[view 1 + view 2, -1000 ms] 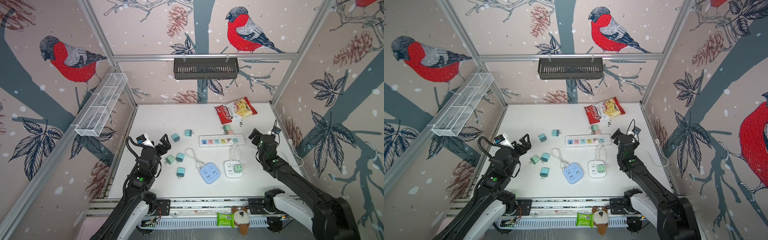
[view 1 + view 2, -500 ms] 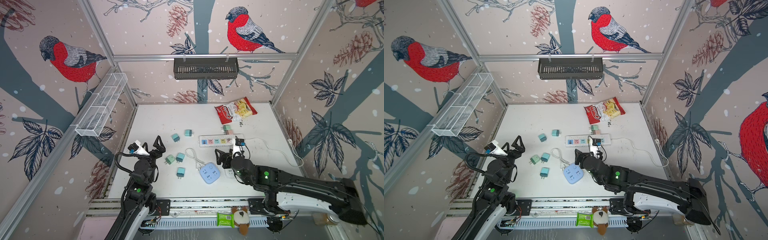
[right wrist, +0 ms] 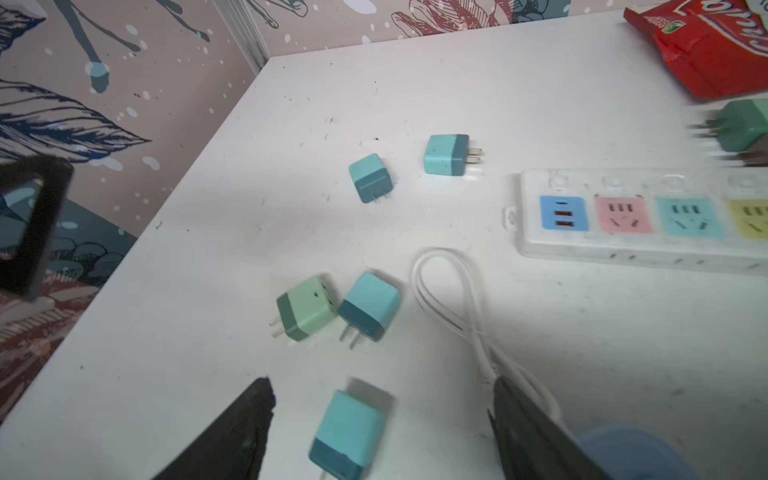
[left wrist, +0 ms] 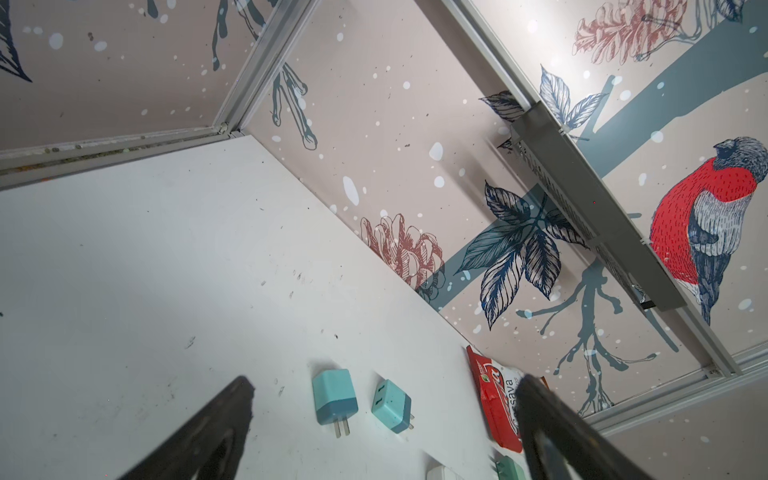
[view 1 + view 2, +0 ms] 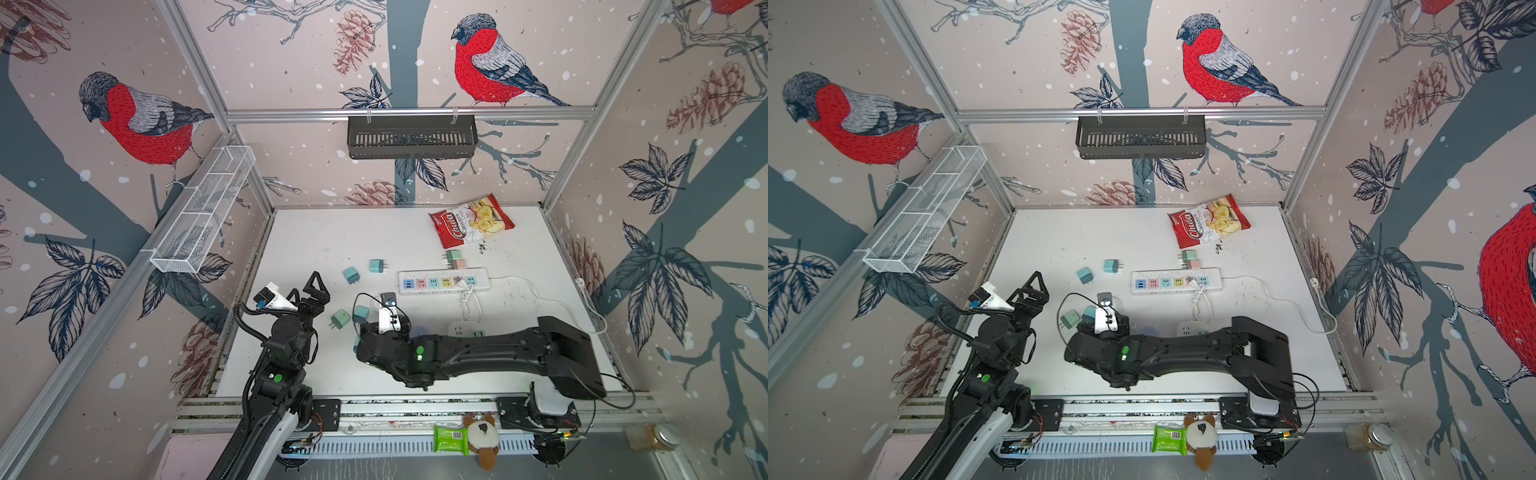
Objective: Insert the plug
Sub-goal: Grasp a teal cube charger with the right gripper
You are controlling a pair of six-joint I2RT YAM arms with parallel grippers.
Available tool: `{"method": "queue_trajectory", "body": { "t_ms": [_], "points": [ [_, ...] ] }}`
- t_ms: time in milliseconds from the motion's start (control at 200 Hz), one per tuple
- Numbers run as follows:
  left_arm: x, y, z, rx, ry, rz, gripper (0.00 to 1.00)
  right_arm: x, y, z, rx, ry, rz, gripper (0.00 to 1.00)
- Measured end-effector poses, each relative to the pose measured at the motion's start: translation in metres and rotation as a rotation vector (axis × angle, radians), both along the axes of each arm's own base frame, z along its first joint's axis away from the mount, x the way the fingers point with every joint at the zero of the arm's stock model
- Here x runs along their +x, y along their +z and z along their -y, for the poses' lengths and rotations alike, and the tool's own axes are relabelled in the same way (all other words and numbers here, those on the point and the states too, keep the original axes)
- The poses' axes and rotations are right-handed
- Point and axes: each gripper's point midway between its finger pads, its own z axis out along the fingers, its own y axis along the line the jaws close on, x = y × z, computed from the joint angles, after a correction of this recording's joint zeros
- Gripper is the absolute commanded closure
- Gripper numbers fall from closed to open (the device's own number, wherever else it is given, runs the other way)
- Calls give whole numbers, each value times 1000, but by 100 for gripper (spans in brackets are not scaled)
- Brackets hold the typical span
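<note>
Right pincer (image 3: 382, 384) wide, plug (image 3: 349, 432) lying between its jaws with gaps either side, prongs back toward the wrist; we should centre on it, drop lower, pinch its flat sides square before lifting to the strip (image 3: 561, 245) further out ahead.

Two-tone teal plug (image 3: 349, 436), white table (image 3: 187, 311)

Desk (image 5: 332, 232): strip (image 5: 442, 282) lies crosswise at mid-desk. Bag (image 5: 471, 220) sits behind it, near the back wall. Rear plugs (image 5: 455, 255) are stacked between bag and strip. Left plugs (image 5: 352, 275) lie apart, left of the strip. Near pair (image 3: 307, 309) lies side by side in front of those, with the cord (image 3: 478, 336) to its right. Front plug (image 3: 349, 432) lies between the fingers of the right end effector (image 3: 382, 388).
</note>
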Motion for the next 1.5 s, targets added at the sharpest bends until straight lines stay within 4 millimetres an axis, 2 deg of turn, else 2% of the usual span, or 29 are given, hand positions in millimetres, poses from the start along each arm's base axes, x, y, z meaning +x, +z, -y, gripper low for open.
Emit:
{"method": "queue_trajectory", "body": {
  "t_ms": [95, 295, 445, 691, 821, 1106, 1371, 1501],
  "points": [
    [3, -13, -3, -11, 26, -41, 2, 3, -10, -13, -17, -16, -12, 27],
    [10, -33, -8, -3, 67, -118, 2, 5, -42, 0, -48, -16, -70, 33],
    [15, -32, -7, -5, 67, -130, 3, -6, -56, -17, -29, 38, -116, 32],
    [13, -22, -7, -14, 67, -88, 3, -12, -104, -41, -51, 94, -205, 29],
    [12, -21, -8, -4, 66, -74, 2, -11, -122, -51, -64, 103, -235, 29],
    [13, -22, -9, 20, 72, -81, 3, -12, -127, -51, -64, 86, -240, 30],
    [13, -24, -11, 24, 87, -87, 2, -30, -132, -43, -121, 73, -210, 29],
    [14, -25, -11, 24, 87, -89, 2, -32, -133, -39, -136, 60, -195, 38]
  ]
}}
